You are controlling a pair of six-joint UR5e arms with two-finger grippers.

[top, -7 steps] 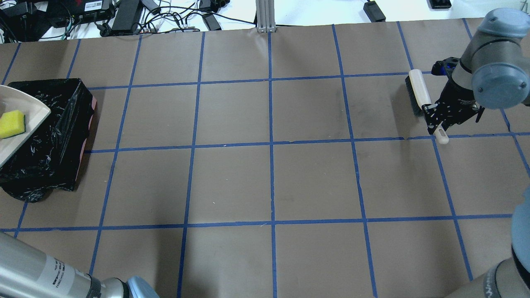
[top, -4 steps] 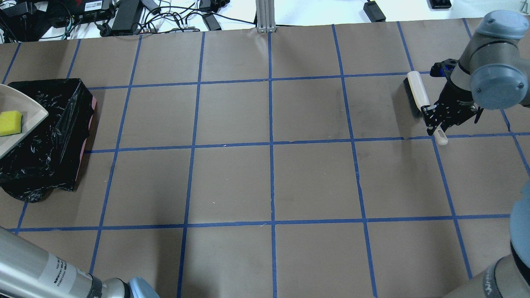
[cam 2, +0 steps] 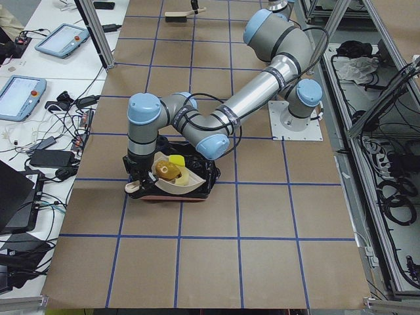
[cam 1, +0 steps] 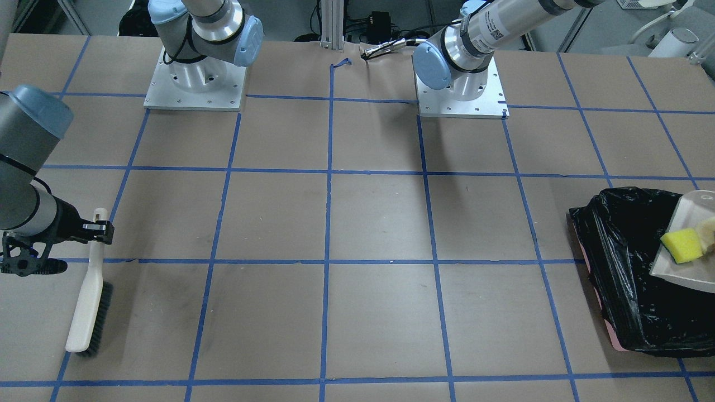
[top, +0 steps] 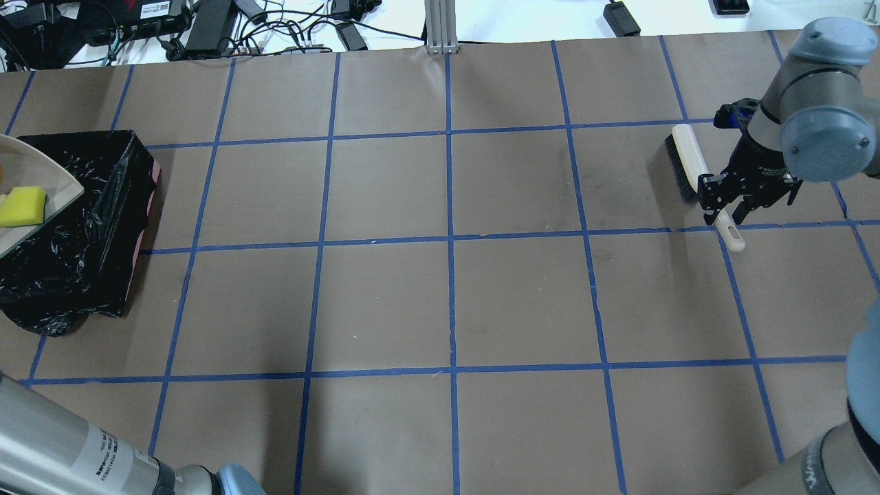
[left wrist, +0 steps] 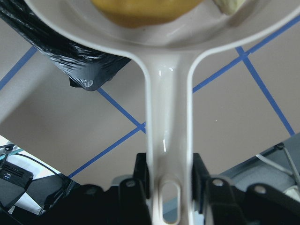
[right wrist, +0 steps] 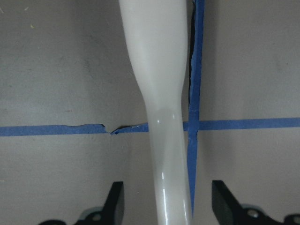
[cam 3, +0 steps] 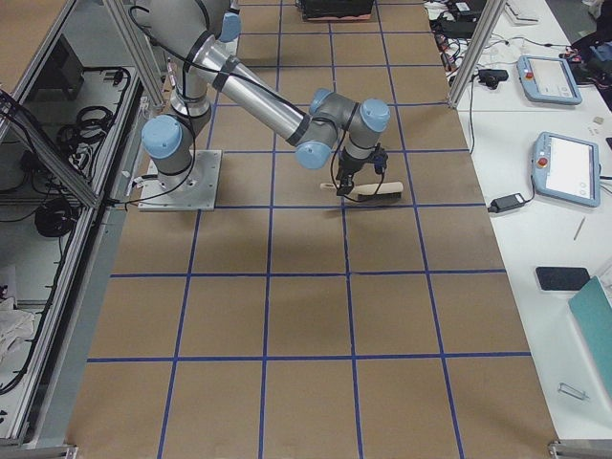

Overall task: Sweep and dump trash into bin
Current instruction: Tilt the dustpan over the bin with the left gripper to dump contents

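Trash (cam 1: 682, 245) sits in dustpan (cam 1: 688, 274) over bin (cam 1: 620, 268), far right of front view; L gripper (left wrist: 169, 180) clamps pan handle, mouth up-frame from it. R gripper (right wrist: 168, 202) wide, straddling brush (top: 687, 161).

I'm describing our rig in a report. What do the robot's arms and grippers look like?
Both arms are silver-grey tubes with rounded joints capped in light blue. The left arm carries a white label with black print; the right arm matches it in colour. The left gripper and right gripper are black, each with two flat fingers.
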